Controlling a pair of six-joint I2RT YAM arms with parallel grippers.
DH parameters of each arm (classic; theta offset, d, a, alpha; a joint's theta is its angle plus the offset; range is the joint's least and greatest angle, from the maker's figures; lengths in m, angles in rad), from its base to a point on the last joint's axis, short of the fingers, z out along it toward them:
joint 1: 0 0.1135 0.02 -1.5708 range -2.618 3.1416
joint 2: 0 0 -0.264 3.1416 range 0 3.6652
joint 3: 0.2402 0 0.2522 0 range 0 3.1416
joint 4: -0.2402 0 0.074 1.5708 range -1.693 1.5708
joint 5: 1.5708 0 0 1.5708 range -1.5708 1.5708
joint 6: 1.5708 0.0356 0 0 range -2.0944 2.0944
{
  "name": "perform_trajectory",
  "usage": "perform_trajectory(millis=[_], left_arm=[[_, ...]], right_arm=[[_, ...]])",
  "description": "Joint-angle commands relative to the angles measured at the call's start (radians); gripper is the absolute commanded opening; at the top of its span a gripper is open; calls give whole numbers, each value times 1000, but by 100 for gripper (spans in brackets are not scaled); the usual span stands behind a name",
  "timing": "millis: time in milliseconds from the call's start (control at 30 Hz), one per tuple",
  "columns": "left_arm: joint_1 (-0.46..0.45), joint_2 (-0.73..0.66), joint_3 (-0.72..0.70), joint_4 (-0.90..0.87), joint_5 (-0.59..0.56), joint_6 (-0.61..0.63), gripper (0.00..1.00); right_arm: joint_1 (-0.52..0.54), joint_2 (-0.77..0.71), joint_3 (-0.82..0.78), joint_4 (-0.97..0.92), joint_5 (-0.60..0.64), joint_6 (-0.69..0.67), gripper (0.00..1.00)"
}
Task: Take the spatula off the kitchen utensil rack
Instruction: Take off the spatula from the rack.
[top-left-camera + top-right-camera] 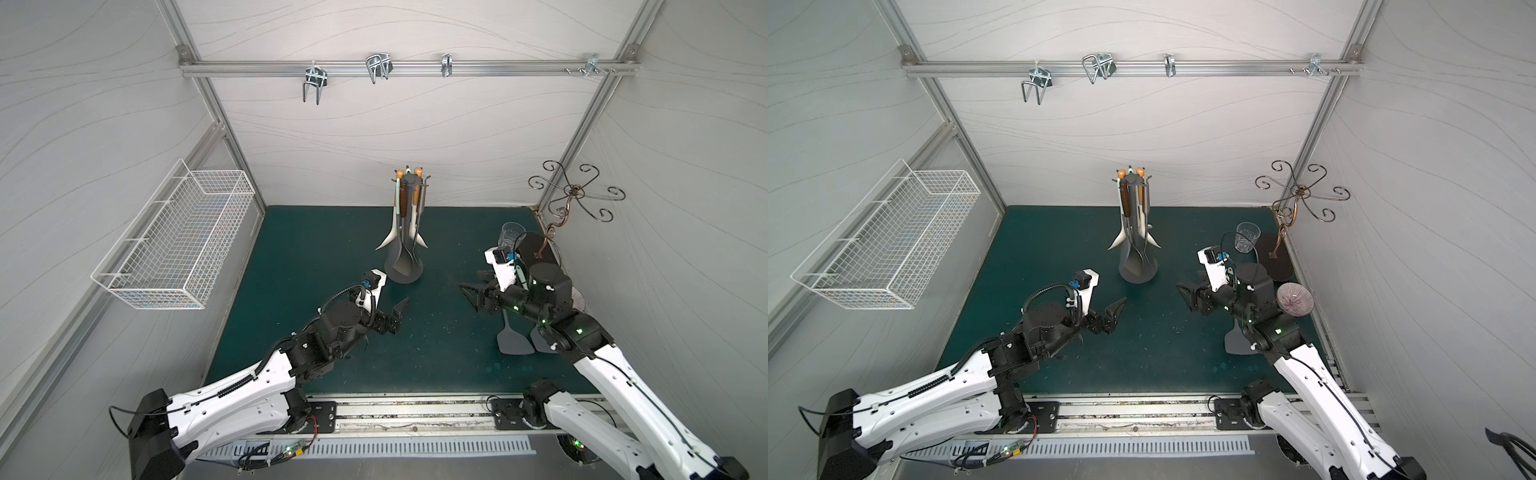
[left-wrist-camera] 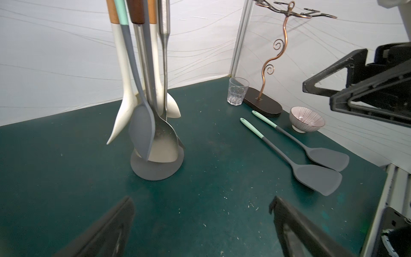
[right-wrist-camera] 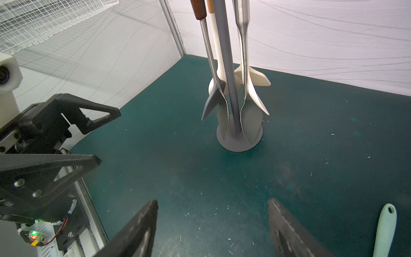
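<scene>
Soft, even light fills my cell: the white walls point(image 1: 415, 124) glow without glare, and shadows on the green mat point(image 1: 332, 340) stay faint. In the wrist views, stretched wide towards their edges, my left pincer point(image 2: 201, 200) and right pincer point(image 3: 212, 201) loom dark and blurred. The steel spoon point(image 2: 164, 142) shows a dull sheen.

right tool point(image 3: 212, 202) gapes empty, facing the kitchen utensil rack point(image 3: 235, 145).

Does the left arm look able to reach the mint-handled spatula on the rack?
Probably yes: the open left gripper faces the rack, the spatula hangs on its near side, only bare mat between.
</scene>
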State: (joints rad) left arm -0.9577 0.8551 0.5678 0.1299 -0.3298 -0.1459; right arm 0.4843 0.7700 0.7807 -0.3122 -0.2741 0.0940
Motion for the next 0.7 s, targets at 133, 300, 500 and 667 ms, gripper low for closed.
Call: perform_trajectory(millis=[133, 300, 500, 667], left_arm=[[-2, 65, 72, -12, -39, -44, 100], [18, 139, 98, -17, -1, -82, 100], [137, 212, 99, -1, 158, -173, 100], [240, 231, 91, 24, 230, -212, 100]], right_arm=[[5, 53, -33, 162, -40, 20, 80], [-8, 123, -41, 260, -89, 20, 80], [-79, 240, -37, 440, -220, 65, 75], [-121, 365, 20, 544, -285, 73, 73]])
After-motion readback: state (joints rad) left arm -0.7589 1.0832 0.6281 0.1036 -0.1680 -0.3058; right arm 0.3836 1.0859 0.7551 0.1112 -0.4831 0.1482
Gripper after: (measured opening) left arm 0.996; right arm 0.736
